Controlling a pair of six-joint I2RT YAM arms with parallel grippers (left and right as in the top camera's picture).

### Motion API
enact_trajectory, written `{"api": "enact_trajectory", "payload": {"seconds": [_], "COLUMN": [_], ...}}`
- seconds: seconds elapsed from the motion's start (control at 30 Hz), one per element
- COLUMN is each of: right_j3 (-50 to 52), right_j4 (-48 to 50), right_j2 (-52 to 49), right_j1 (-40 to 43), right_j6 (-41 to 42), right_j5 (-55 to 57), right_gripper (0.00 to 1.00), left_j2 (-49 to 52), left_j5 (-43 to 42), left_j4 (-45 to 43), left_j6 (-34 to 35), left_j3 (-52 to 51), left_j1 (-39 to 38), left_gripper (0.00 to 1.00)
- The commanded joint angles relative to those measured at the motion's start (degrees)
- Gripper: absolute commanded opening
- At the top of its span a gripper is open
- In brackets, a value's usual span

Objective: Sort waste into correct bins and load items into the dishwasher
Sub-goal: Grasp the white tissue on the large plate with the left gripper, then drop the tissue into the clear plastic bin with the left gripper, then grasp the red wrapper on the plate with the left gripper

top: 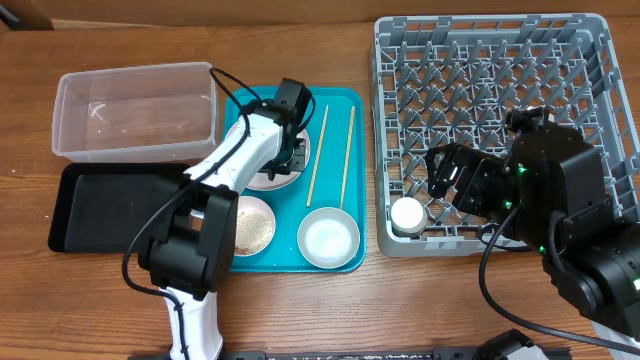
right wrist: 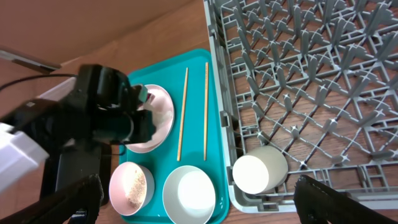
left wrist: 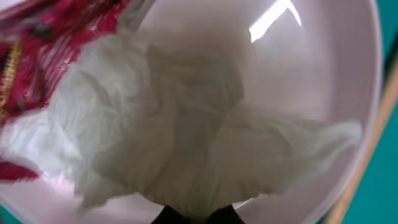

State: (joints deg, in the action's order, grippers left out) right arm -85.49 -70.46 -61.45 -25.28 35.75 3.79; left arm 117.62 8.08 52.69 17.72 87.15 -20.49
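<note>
Resting on plate (left wrist: 323, 93), white tissue (left wrist: 174, 124) right at left gripper (left wrist: 194, 216).

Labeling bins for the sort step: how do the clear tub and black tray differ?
The clear tub is see-through with tall walls; the black tray is opaque and shallow. The clear tub sits farther from the robot's base; the black tray lies just in front of it. Both are rectangular, similar in footprint, left of the teal tray.

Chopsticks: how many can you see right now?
2. Both lie side by side on the teal tray: one chopstick beside the plate, the other chopstick nearer the rack. None seems hidden.
</note>
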Motion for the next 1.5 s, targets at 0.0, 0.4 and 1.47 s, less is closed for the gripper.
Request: {"api": "enact_trajectory", "payload": {"seconds": [0.0, 0.4, 1.47], "right_j3": [-0.3, -0.3, -0.3], "right_j4": [0.1, -0.4, -2.4], "right_j2": [0.3, 0.3, 0.3], "right_j1": [-0.1, -0.1, -0.1], "right_j6": [-0.6, -0.6, -0.6], "right_j5": [0.0, 0.0, 0.0], "right_gripper": [1.00, 1.00, 1.00], "left_j2": [-7.5, -12.9, 6.4], "left_j5": [-0.8, 5.4, 6.3], "left_j4": [4.7, 10.3, 1.1], "left_j6": [0.7, 1.9, -17.3], "left_j3": [7.7, 12.3, 13.5], "left_j1": [0.5, 15.2, 7.4], "left_gripper": [0.04, 0.04, 0.89]}}
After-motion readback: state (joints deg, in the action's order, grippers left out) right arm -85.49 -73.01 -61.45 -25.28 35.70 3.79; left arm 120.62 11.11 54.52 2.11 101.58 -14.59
